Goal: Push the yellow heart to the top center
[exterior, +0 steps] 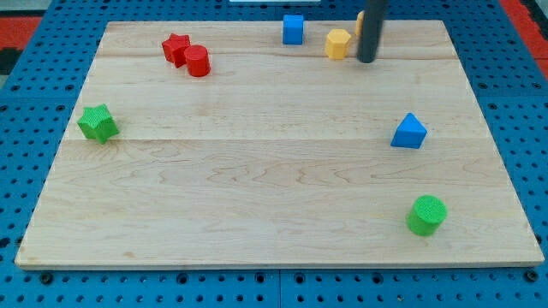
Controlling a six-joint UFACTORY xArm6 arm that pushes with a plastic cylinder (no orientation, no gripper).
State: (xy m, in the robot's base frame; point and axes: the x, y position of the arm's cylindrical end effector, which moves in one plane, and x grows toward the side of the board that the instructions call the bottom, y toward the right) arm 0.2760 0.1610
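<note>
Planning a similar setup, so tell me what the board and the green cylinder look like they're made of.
The board looks like pale unvarnished wood: visible grain and plank seams, matte. The green cylinder appears to be painted wood or plastic, I cannot tell which: solid uniform colour, low sheen.

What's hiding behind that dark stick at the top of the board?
A sliver of orange-yellow peeks out at the rod's left edge, near the board's top. The rod covers the rest, so its shape can't be told. My tip sits just right of the yellow block.

Single camera view: elevated, looking obliquely down across the desk (282, 180) from its near edge, the whole board in frame
</note>
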